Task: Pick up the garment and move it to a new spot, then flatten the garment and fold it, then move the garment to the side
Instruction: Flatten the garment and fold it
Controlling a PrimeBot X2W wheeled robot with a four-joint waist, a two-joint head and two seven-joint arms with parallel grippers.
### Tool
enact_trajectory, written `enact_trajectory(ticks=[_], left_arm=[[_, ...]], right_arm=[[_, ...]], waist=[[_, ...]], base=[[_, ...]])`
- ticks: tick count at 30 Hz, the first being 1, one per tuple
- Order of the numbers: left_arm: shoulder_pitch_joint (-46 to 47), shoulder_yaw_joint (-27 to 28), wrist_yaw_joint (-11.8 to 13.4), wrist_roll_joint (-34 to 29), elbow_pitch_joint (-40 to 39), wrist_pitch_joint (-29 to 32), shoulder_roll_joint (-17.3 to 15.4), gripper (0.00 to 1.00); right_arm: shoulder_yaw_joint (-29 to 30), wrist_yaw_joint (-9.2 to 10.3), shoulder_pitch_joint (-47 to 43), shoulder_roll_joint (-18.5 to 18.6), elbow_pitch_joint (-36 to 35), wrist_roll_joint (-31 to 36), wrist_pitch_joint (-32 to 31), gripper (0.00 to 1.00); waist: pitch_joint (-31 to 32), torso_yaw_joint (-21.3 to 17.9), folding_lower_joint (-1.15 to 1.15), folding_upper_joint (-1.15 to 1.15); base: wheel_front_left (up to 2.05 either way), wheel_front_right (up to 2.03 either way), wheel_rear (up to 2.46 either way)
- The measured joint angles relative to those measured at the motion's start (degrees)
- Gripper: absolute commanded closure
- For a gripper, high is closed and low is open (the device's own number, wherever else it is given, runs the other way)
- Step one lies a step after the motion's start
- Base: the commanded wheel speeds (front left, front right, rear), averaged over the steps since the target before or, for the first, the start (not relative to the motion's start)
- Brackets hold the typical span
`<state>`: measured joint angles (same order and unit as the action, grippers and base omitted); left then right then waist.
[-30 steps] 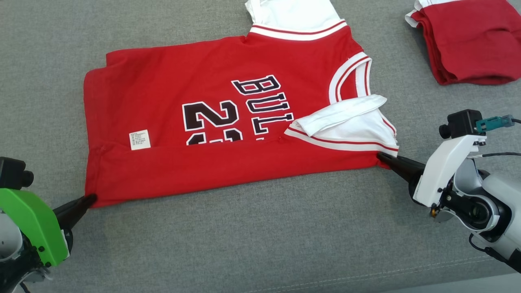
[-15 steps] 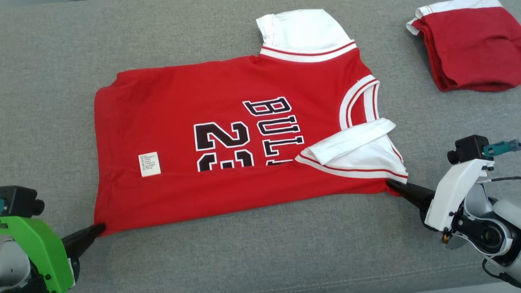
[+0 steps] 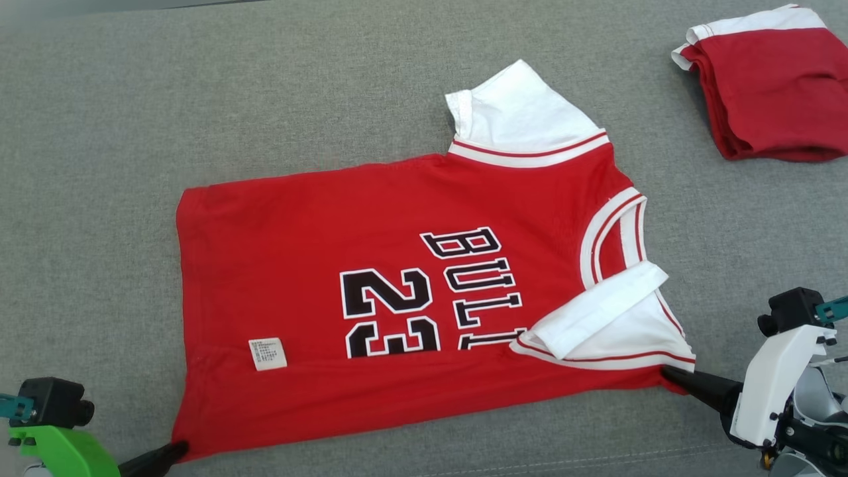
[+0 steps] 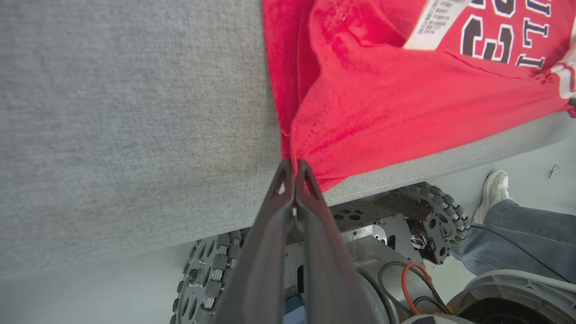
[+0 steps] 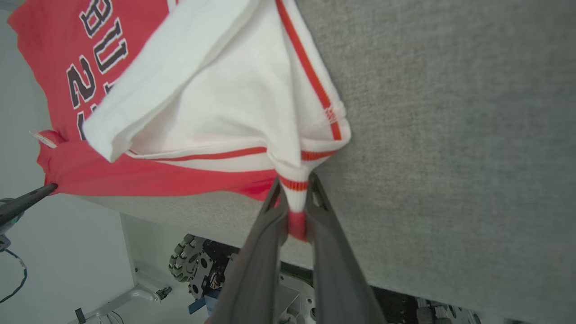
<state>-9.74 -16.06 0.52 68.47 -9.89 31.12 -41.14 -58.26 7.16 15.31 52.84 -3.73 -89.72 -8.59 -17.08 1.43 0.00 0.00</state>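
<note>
The garment [image 3: 318, 265], a red jersey with black "23" lettering and white sleeves, lies spread on the grey padded surface [image 3: 99, 165]. Its near edge is folded over along the front. My left gripper [image 3: 179, 450] is shut on the hem corner at the lower left, and in the left wrist view the fingertips [image 4: 294, 164] pinch red cloth [image 4: 382, 112]. My right gripper [image 3: 666, 374] is shut on the shoulder corner at the lower right. In the right wrist view it [image 5: 294, 184] clamps the striped trim below the white sleeve [image 5: 225, 90].
A second red garment [image 3: 768, 86], folded, lies at the back right. The surface's front edge runs just in front of both grippers. Below it the left wrist view shows my wheeled base [image 4: 432, 211] and a person's jeans leg and white shoe [image 4: 495, 193].
The head camera has shifted, so the whole scene sits lower in the picture. Both grippers have drawn the near edge back toward me, uncovering more of the "23".
</note>
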Motion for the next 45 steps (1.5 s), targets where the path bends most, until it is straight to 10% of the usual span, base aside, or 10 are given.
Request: enact_trajectory(ticks=[9, 11, 12, 13, 14, 15, 16, 30, 45], left_arm=[[-1.1, -0.7, 0.0, -0.2, -0.2, -0.9, 0.1, 1.00], [-1.1, -0.8, 0.0, -0.2, -0.2, -0.9, 0.1, 0.96], [-1.1, -0.8, 0.0, -0.2, -0.2, -0.9, 0.2, 0.78], [-1.1, -0.8, 0.1, -0.2, -0.2, -1.1, 0.2, 0.71], [-1.1, -0.8, 0.1, -0.3, -0.2, -1.2, 0.2, 0.68], [-1.1, -0.9, 0.1, -0.5, -0.2, -1.2, 0.2, 0.57], [-1.1, -1.0, 0.3, -0.9, -0.3, -1.3, 0.2, 0.00], [9.8, 5.8, 1.5, -4.3, -8.4, 0.8, -8.2, 0.00], [32.2, 2.6, 2.7, 0.9, -6.3, 11.0, -7.5, 0.00]], right_arm=[[-0.3, 0.00, -0.8, 1.6, -1.2, -0.1, 0.5, 1.00], [-0.2, 0.00, -1.0, 1.9, -1.4, -0.1, 0.5, 0.67], [-0.2, 0.01, -1.1, 2.2, -1.5, -0.1, 0.5, 0.54], [-0.2, 0.01, -1.4, 2.6, -1.4, -0.1, 0.6, 0.06], [0.0, 0.02, -1.8, 2.9, -1.4, -0.1, 1.2, 0.00], [0.2, 0.01, -2.0, 3.1, -1.4, -0.2, 1.6, 0.00], [0.3, 0.02, -2.0, 3.2, -1.7, -0.4, 1.7, 0.00], [11.5, 0.08, 16.3, 9.7, -5.1, 7.4, 2.6, 0.00], [12.4, 0.08, 41.8, -2.7, 2.4, 19.7, -9.1, 0.00]], waist=[[-0.5, 0.1, 0.00, 0.00], [-0.6, 0.1, 0.00, 0.00], [-0.6, 0.1, 0.00, 0.00], [-0.7, 0.1, 0.00, 0.00], [-0.7, 0.1, 0.00, 0.00], [-0.8, 0.0, 0.00, 0.00], [-0.9, 0.0, 0.00, 0.00], [-5.2, -0.7, 0.00, 0.00], [-16.0, 0.0, 0.00, 0.00]], base=[[0.00, 0.00, 0.00], [0.00, 0.00, 0.00], [0.00, 0.00, 0.00], [0.00, 0.00, 0.00], [0.00, 0.00, 0.00], [0.00, 0.00, 0.00], [0.00, 0.00, 0.00], [0.00, 0.00, 0.00], [0.00, 0.00, 0.00]])
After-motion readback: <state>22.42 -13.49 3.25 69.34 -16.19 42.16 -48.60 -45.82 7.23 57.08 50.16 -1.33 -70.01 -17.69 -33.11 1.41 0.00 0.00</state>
